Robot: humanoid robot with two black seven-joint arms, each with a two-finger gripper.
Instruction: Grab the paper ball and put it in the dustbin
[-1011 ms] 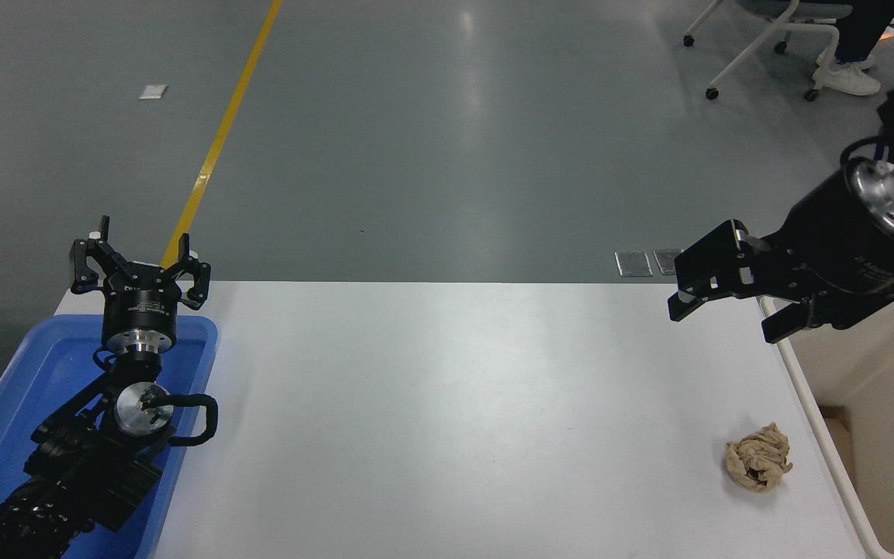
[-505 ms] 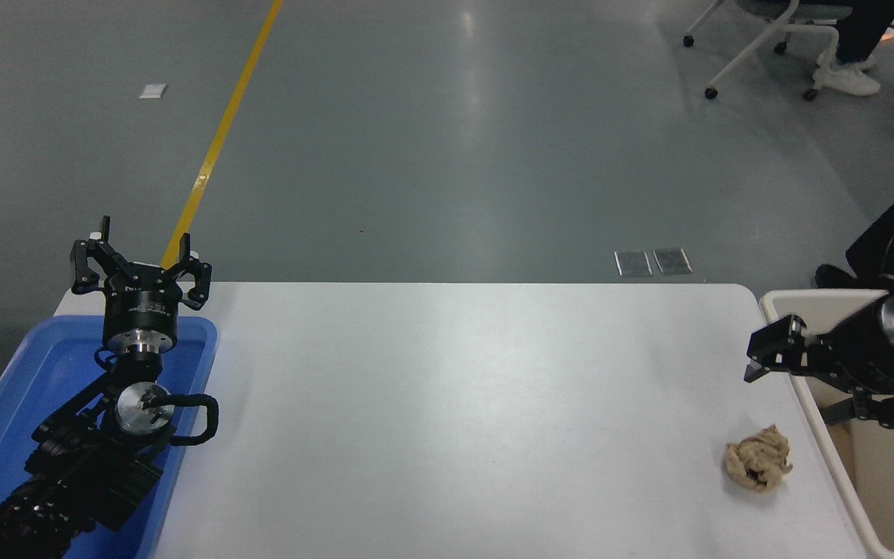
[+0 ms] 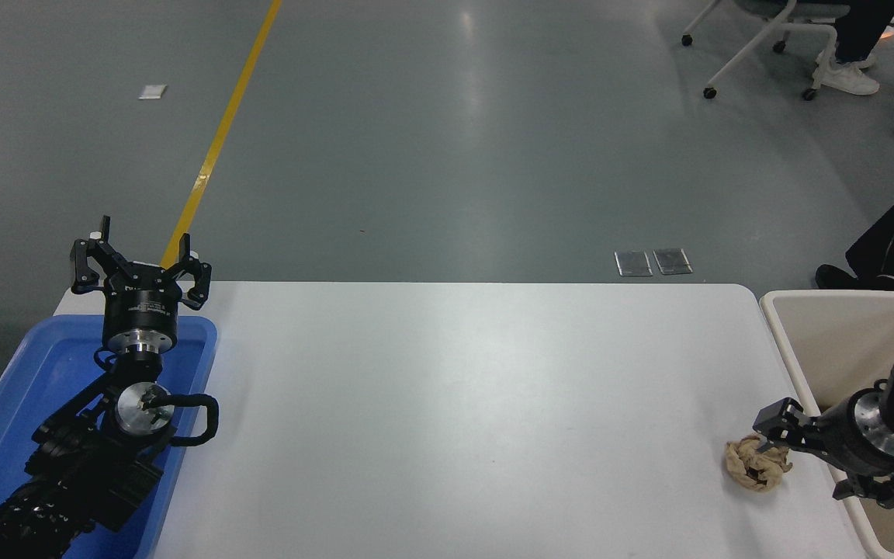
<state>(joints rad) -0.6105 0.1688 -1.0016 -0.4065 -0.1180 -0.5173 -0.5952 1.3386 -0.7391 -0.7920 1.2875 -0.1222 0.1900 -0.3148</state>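
We see the paper ball (image 3: 757, 463) lying on the white table (image 3: 455, 404) near its right edge, at about 4 o'clock from the table's middle, just beside the dustbin (image 3: 827, 341), whose wall runs along at the ball's 3 o'clock. Our right gripper (image 3: 808, 458) comes in from 3 o'clock across the bin's rim, its fingers spread wide and holding nothing. One fingertip (image 3: 765, 427) sits at the ball's upper right edge, touching it or nearly so; we cannot tell where the other finger stands relative to the ball.

We judge the main risk to be a poor straddle: if the fingers close with only one on the paper, the light wad may be pushed toward 9 o'clock or roll away instead of being caught. A shallow pinch on a loose fold could also let it slip during the lift. The arm crosses the bin's rim, so a low move might knock the bin.

The ball is an irregular lump with no clear pointing end; it looks slightly longer from 1 o'clock to 7 o'clock.

Our left gripper (image 3: 139, 268) is parked, fingers spread, over the blue tray (image 3: 5, 404) at 9 o'clock.
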